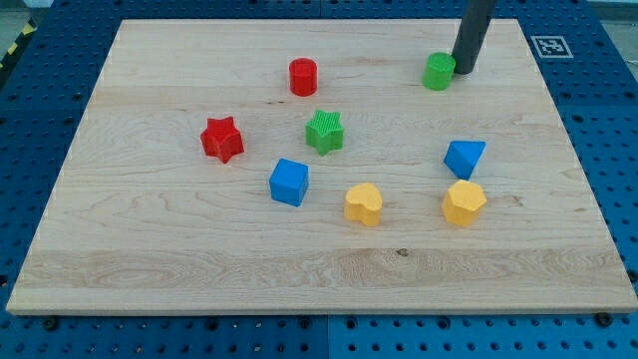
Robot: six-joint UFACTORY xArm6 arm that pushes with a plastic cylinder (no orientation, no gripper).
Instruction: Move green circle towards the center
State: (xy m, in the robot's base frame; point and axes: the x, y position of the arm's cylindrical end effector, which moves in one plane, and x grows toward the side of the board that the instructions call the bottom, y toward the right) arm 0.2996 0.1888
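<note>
Toward the far right of the pale wooden board (150, 259), the small green cylindrical circle block (438, 72) is seen. The bare dark rod's tip (464, 70), which clamps nothing, is set against its right side. Pushing seems begun; a leftward, nearward shove is called for.

green circle (438, 71) | short cylinder, upright | board's upper right | my tip (463, 70) touching its right
</note>
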